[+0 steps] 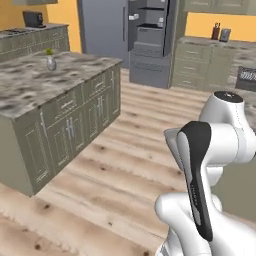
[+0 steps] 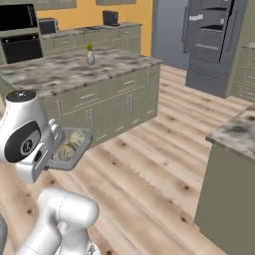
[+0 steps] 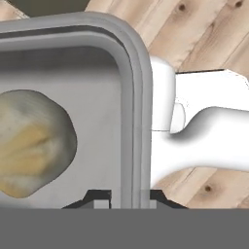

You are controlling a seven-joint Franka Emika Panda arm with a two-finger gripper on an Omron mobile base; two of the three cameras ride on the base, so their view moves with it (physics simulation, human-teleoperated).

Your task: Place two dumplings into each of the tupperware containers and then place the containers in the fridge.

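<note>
Carrying a filled tupperware container [image 2: 69,146] toward the fridge [image 1: 146,37] looks like the step in hand. From the left base view, the fridge stands at the far end of the room, one door swung open on dark shelves and pale bins, with a stretch of bare wooden floor [image 1: 115,165] between it and the arm. The kitchen island [image 1: 55,100] runs along the left, a small vase [image 1: 51,61] near its far edge. A grey corner of the container pokes out just left of the arm's dark joint cover.

From the right base view, the container hangs in the air beside the arm's white wrist, well above the floor and short of the island's near corner. It is a shallow grey tray with rounded corners, tilted a little, and two dumplings [image 2: 71,141] lie inside it, pale tan and crinkled. The fridge [image 2: 211,42] is at the upper right, well apart.

From the hand view, the gripper [image 3: 127,197] has its dark tips pinched on the container's rim wall [image 3: 131,107], one tip inside and one outside. One dumpling [image 3: 31,143] sits on the tray floor, a lumpy beige mound with a yellower fold.

Next, I judge, the base must close the distance to the open fridge while the tray is kept level, since an edge pinch could let it tip.
</note>
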